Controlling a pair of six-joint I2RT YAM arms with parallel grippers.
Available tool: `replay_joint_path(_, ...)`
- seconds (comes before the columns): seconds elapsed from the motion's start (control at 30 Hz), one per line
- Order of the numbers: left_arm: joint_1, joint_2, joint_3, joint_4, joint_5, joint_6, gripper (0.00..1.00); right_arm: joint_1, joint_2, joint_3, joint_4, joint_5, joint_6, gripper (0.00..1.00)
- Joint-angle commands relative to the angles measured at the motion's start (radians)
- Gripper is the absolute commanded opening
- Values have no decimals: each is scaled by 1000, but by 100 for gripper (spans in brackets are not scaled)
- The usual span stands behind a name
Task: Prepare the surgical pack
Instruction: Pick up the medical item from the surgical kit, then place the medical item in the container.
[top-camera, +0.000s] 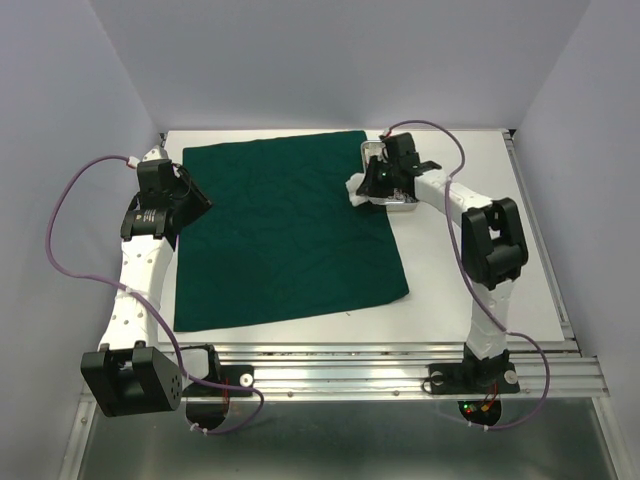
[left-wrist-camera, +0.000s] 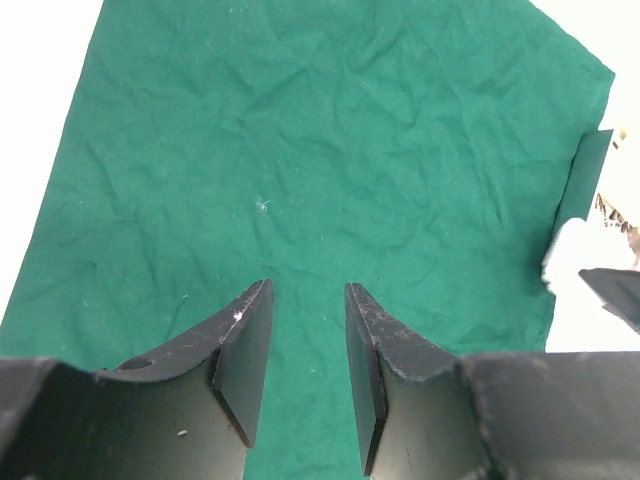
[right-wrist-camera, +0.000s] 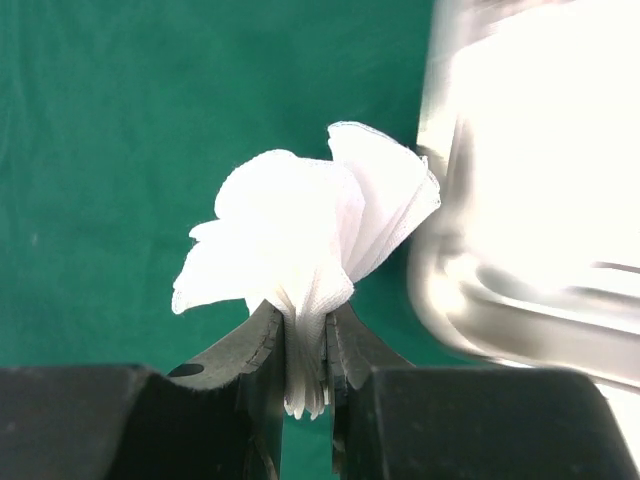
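Note:
The dark green drape (top-camera: 290, 230) lies spread flat on the white table, lightly wrinkled. My right gripper (right-wrist-camera: 305, 315) is shut on a bunch of white gauze pads (right-wrist-camera: 300, 220), which fan out above its jaws. It holds them over the drape's right edge, just left of the steel tray (right-wrist-camera: 530, 200). From above, the right gripper (top-camera: 375, 185) and the gauze (top-camera: 357, 197) sit at the drape's far right corner, against the tray (top-camera: 370, 150). My left gripper (left-wrist-camera: 308, 290) hangs open over the drape (left-wrist-camera: 300, 150) with nothing between its fingers; in the top view the left gripper (top-camera: 203, 205) is at the drape's left edge.
The table (top-camera: 470, 300) is bare white to the right of the drape, with a metal rail along its near edge (top-camera: 400, 360). Purple cables loop off both arms. Grey walls close in the left, right and back.

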Motion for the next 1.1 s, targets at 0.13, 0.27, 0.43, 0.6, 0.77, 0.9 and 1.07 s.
replay_joint_path(0.13, 7, -2, 2, 30, -6, 18, 46, -179, -43, 61, -17, -34, -37, 11)
replay_joint_path(0.27, 7, 3, 7, 29, -6, 16, 46, -247, 8, 130, -36, -56, -38, 11)
replay_joint_path(0.43, 9, 0, 10, 23, -22, 18, 46, -302, 63, 186, -52, -83, -35, 11)
replay_joint_path(0.6, 9, 12, 15, 24, -18, 19, 46, -325, 117, 222, -114, -120, -67, 11)
replay_joint_path(0.77, 9, 23, 16, 33, -9, 18, 46, -325, 134, 216, -149, -146, -92, 16)
replay_joint_path(0.9, 9, 37, 15, 39, 4, 16, 46, -325, 174, 251, -172, -149, -97, 16)
replay_joint_path(1.07, 11, 31, 15, 38, -2, 16, 46, -325, 189, 278, -181, -146, -94, 32)
